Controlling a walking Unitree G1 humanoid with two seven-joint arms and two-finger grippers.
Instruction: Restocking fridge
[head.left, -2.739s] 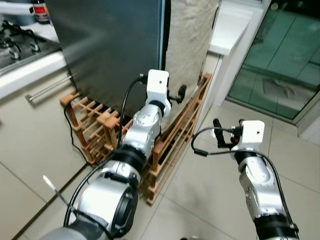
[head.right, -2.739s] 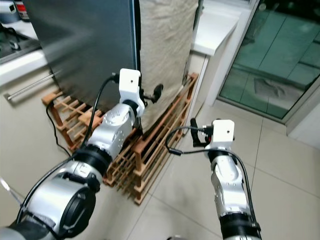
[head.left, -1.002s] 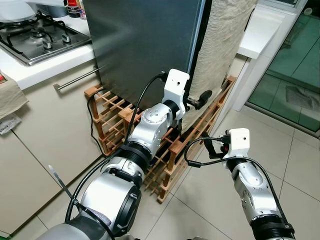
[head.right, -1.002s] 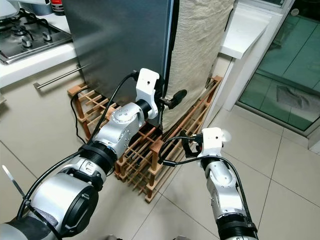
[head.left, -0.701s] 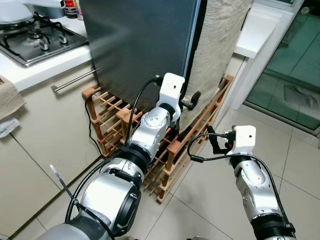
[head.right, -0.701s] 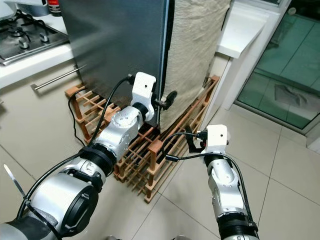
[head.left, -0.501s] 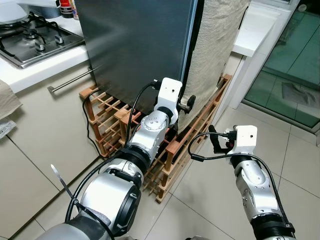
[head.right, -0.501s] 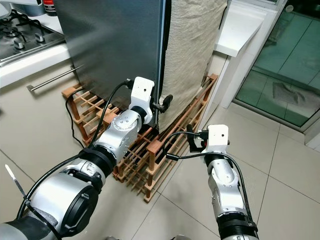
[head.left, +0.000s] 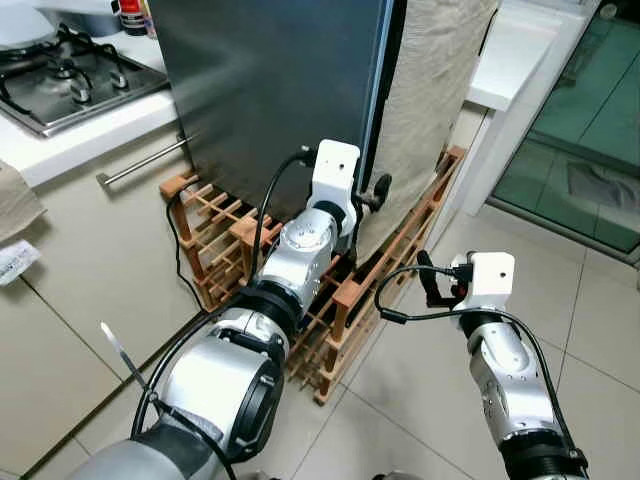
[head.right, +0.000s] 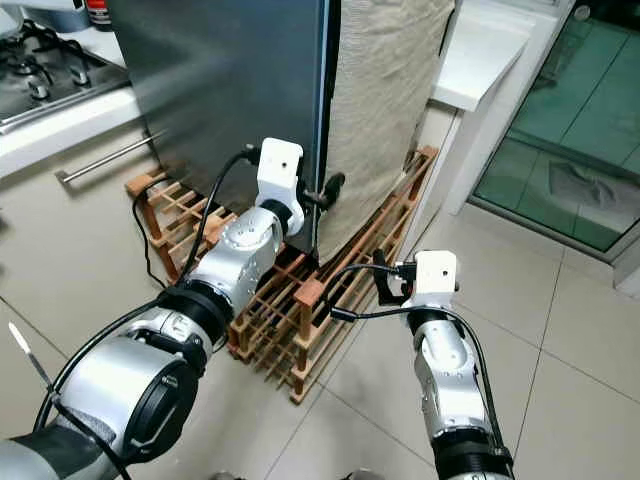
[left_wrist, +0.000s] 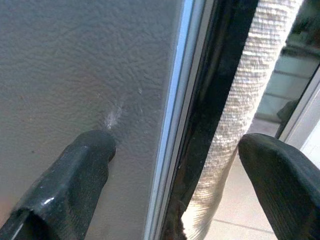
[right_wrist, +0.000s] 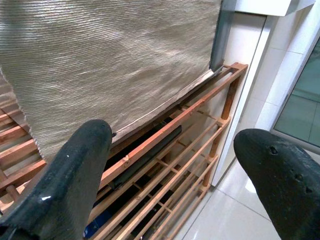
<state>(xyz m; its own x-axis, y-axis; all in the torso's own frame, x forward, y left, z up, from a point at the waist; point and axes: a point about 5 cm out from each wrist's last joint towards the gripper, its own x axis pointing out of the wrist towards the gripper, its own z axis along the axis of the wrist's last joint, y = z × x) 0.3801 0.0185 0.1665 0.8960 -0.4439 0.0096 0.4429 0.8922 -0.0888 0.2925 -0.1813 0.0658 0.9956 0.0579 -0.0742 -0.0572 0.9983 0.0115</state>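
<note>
The dark grey fridge (head.left: 270, 90) stands shut ahead, with a beige cloth (head.left: 430, 100) hanging along its right side. My left gripper (head.left: 372, 192) is up against the fridge's right door edge. In the left wrist view it is open (left_wrist: 175, 155): one finger (left_wrist: 75, 175) rests against the grey door face and the other finger (left_wrist: 280, 175) lies past the cloth, so the door edge sits between them. My right gripper (head.left: 432, 282) hangs open and empty lower down, facing the cloth and the wooden rack (right_wrist: 175, 125).
A low wooden rack (head.left: 340, 300) stands on the floor against the fridge's foot. A counter with a gas hob (head.left: 60, 80) and a drawer handle (head.left: 140, 162) is on the left. A white ledge (head.left: 510, 50) and glass door (head.left: 590, 130) are on the right; tiled floor lies before me.
My left gripper has drawn in from the right, open around the fridge's door edge. The right arm has barely moved. The camera shifted a little.
</note>
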